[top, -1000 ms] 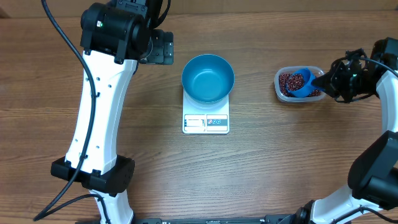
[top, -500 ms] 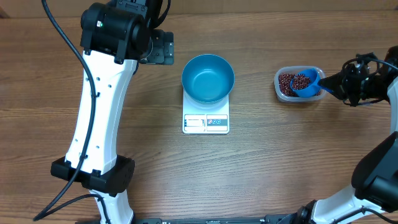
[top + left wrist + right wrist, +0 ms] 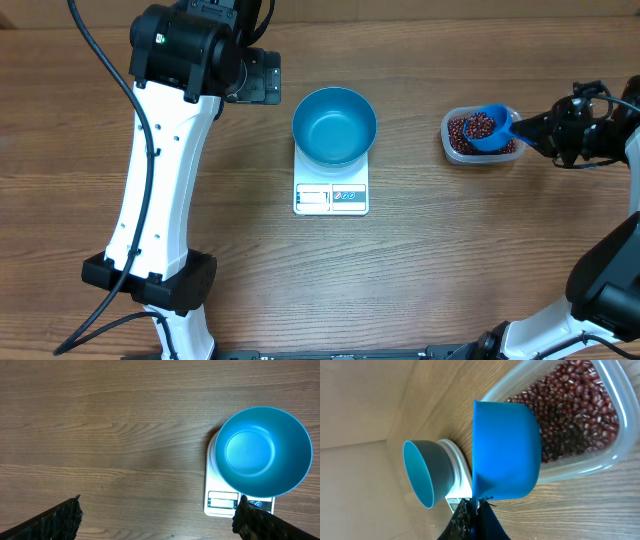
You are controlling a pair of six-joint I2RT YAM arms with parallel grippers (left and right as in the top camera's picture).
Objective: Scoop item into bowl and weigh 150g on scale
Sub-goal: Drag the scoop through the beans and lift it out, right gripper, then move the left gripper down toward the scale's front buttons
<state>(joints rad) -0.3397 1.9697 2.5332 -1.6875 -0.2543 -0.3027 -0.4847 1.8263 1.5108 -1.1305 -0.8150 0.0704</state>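
Right jaws: together, clamped on the handle of the blue scoop (image 3: pixel 491 128). The grip itself sits at the bottom edge of the right wrist view, dark and partly cut off. The scoop bowl sits just ahead of the right jaws, mouth up, with a small load of beans (image 3: pixel 461 134) in it. The scoop is held over the clear tub (image 3: pixel 449 140); cannot tell if it touches the heap. Most of the beans lie loose in the tub, directly beyond and under the scoop, filling the tub floor. The tub rests on the table (image 3: pixel 430 270).

Further out from the right jaws, past the tub and well apart from it, the blue bowl (image 3: pixel 334 125) stands upright on the white scale (image 3: pixel 331 197). The bowl covers the scale's platform; the display and two buttons show at the front edge. Bowl inside shows plain blue.

Left jaws: wide apart, gripping nothing. Left fingertips (image 3: pixel 55 521) show at the bottom corners of the left wrist view, the left one over bare table, the right one hiding part of the scale's front edge. Bowl and scale lie ahead of the left jaws and off to one side, near but not touching.
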